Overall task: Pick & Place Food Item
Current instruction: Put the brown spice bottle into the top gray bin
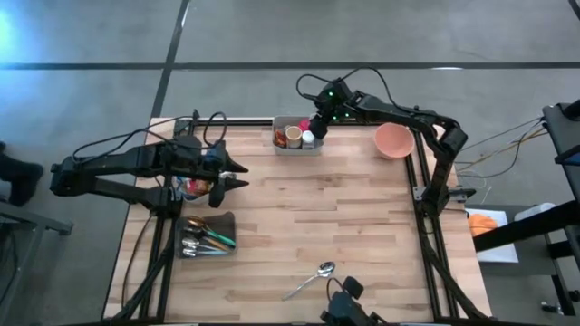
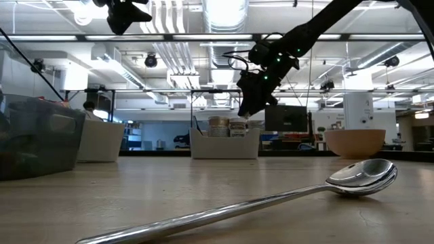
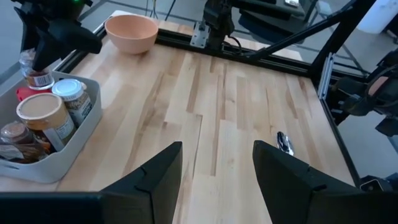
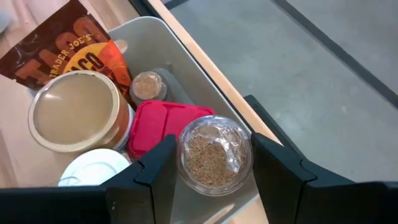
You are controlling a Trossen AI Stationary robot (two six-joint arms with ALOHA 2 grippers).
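A grey bin (image 1: 283, 148) at the table's far edge holds a tan-lidded tub (image 4: 74, 115), a red-lidded box (image 4: 165, 121), a taco packet (image 4: 62, 43) and a white-lidded jar (image 3: 68, 93). My right gripper (image 4: 214, 180) hangs over the bin's right end, shut on a clear jar of brown grains (image 4: 214, 155). In the left wrist view that jar (image 3: 38, 76) shows just under the right gripper, above the red box. My left gripper (image 1: 237, 174) stands open in the air over the table's left side, holding nothing. My right gripper pinches the clear jar by its round side (image 4: 184, 158), one finger on each side, near the top. The fingers slant down from the table's right and far side. The jar hangs a little tilted over the bin; whether its base touches the red box cannot be told.
A pink bowl (image 1: 394, 140) stands at the far right. A spoon (image 1: 313, 279) lies near the front edge. A dark tray of cutlery (image 1: 207, 235) sits at the near left, with another container (image 1: 192, 188) beneath the left arm. The table's middle (image 1: 326, 208) is bare wood.
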